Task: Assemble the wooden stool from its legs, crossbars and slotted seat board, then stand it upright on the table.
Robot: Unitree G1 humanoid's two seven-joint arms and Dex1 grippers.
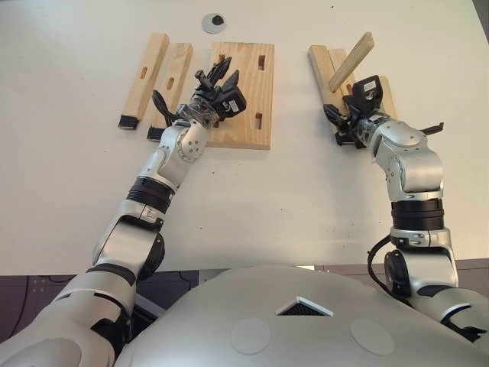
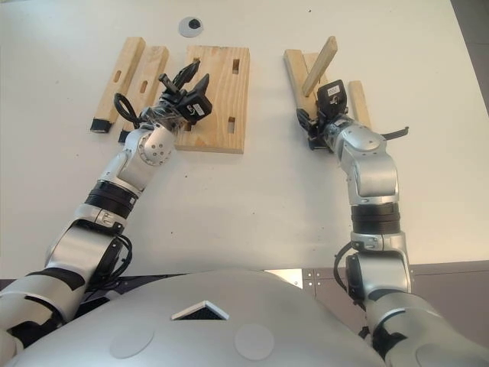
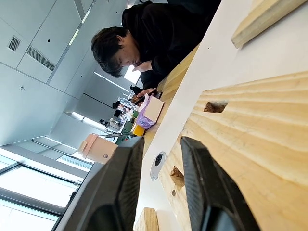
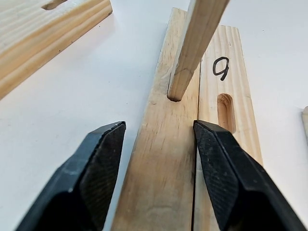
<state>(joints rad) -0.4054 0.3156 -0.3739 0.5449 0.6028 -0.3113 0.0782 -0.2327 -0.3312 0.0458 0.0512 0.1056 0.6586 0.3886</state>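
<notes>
Wood parts lie flat on the desk [image 1: 267, 206], so we think the stool is hardly begun. Our right claw [image 4: 159, 126] is wide apart, with one finger on each side of a leg [image 4: 161, 163]. Nothing is pinched yet. Just ahead of this claw a crossbar [image 4: 195, 43] sticks up, tilted, out of the slot in that leg. A second leg [image 4: 231, 72] lies touching the first one, and one finger seems to hang over it.

We think the step now is to grab the first leg. To do it well, we should slide the claw sideways a bit, so only that leg sits between the fingers and not its neighbour too. Then we close slowly and evenly, low on the leg. The crossbar looks loose, so we should lift gently and hold the leg level, or the bar may tip out.

Our left claw [image 3: 162, 140] is apart too and holds nothing. It hangs just over the seat board [image 1: 248, 115], with two more legs [image 1: 145, 76] beside it. It could hold the board down when we need that.
</notes>
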